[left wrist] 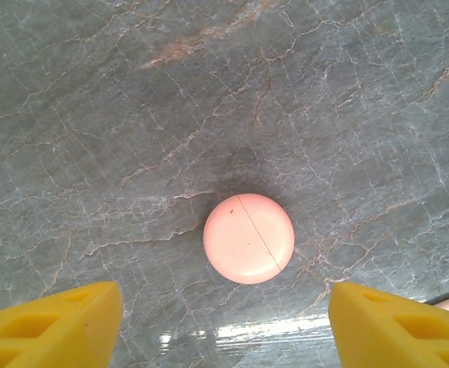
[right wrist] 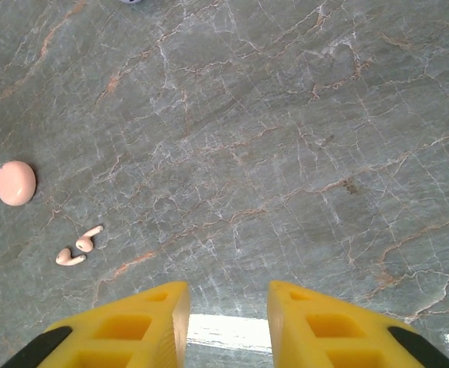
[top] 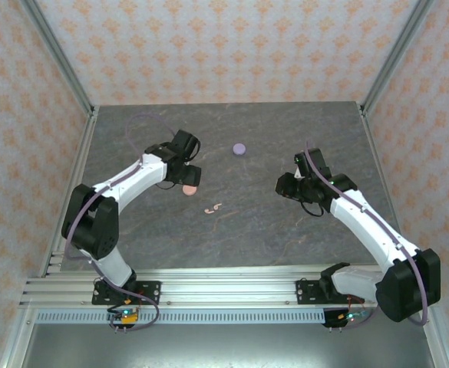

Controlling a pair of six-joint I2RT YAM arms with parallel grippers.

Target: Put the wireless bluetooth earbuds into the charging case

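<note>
Left gripper [left wrist: 224, 307]: hangs straight over the pink case; yellow fingers [left wrist: 47, 326] spread wide in the bottom corners of its wrist view, nothing between them.
Why so: likely lined up to come down around the case, jaws wider than the disc.
Pink case [left wrist: 249, 238]: round, flat on the table, centre of the left wrist view; in the top view, left of centre, partly under the left gripper. A seam crosses its top; it looks closed, so it probably needs opening first.
Pink earbuds [top: 212, 208]: two, lying loose and side by side just below and right of the pink case; apart from both grippers.
Purple case [top: 240, 149]: upper middle of the top view, well apart from the arms.
Right gripper [right wrist: 229, 295]: right of centre in the top view, above bare table; narrow gap between its fingers, holding nothing. It seems to be waiting, angled toward the earbuds.
Table [top: 132, 245]: grey marbled stone with pale veins, slightly glossy; small parts may slide.
Room: walls [top: 224, 46] papered in pale orange floral print, metal posts in the corners, slotted rail [top: 224, 287] along the bottom carrying both bases.
</note>
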